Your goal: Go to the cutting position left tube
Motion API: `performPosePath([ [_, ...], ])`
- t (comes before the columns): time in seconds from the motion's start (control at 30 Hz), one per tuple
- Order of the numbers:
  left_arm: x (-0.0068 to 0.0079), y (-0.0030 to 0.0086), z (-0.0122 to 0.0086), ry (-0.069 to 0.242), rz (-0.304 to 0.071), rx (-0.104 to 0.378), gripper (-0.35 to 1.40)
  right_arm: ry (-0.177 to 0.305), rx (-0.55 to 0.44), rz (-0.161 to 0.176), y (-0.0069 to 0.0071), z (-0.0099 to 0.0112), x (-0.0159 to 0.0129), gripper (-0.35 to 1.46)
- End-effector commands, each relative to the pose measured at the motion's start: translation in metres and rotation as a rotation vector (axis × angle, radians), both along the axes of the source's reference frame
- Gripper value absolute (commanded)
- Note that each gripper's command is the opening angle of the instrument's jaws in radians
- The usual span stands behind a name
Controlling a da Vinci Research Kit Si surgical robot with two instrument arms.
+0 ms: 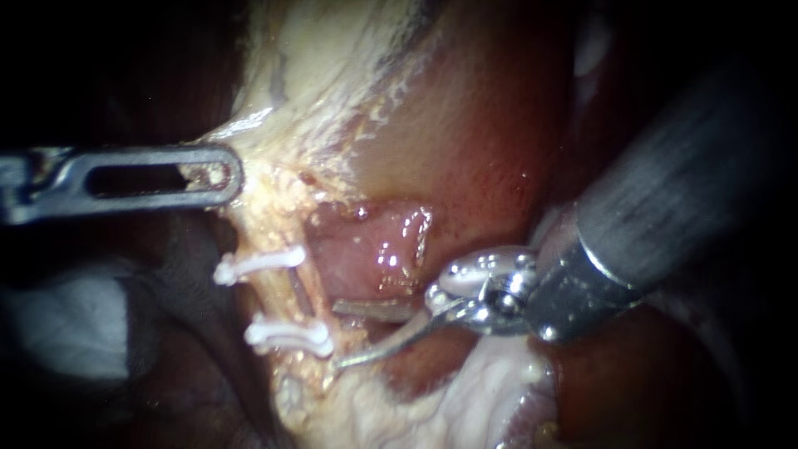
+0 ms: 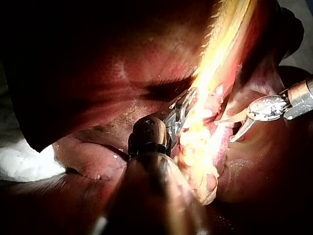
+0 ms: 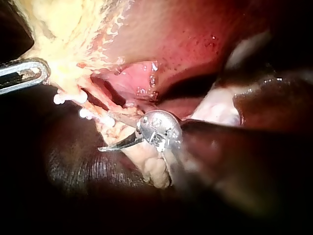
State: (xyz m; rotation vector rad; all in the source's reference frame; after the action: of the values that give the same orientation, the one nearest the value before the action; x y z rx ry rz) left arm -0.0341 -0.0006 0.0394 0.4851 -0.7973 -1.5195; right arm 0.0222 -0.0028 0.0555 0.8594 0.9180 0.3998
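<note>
Right instrument (image 1: 341,334), dark shaft with silver wrist and curved blades, enters from 2 o'clock. Blades parted, gripping nothing, tips toward 9 o'clock. Left instrument (image 1: 223,175), flat slotted steel jaws, enters from 9 o'clock, clamped on pale yellow fatty tissue (image 1: 278,187). Pale thin tube (image 1: 278,301) sits at 8 o'clock of centre, just beside blade tips. Two white plastic clips (image 1: 262,264) cross it, one at its 12, one at its 6.
</note>
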Motion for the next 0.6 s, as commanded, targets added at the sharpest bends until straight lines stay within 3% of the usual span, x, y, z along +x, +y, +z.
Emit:
performPosePath([
  [0.03, 0.0, 0.0, 0.0, 0.001, -0.001, 0.0, -0.35, 0.001, 0.0, 0.004, 0.0, 0.0, 0.0001, 1.43],
  [0.6, -0.0005, -0.0006, -0.0011, -0.001, -0.013, -0.003, -0.35, -0.004, 0.002, 0.016, 0.0003, 0.0019, 0.0032, 1.43],
])
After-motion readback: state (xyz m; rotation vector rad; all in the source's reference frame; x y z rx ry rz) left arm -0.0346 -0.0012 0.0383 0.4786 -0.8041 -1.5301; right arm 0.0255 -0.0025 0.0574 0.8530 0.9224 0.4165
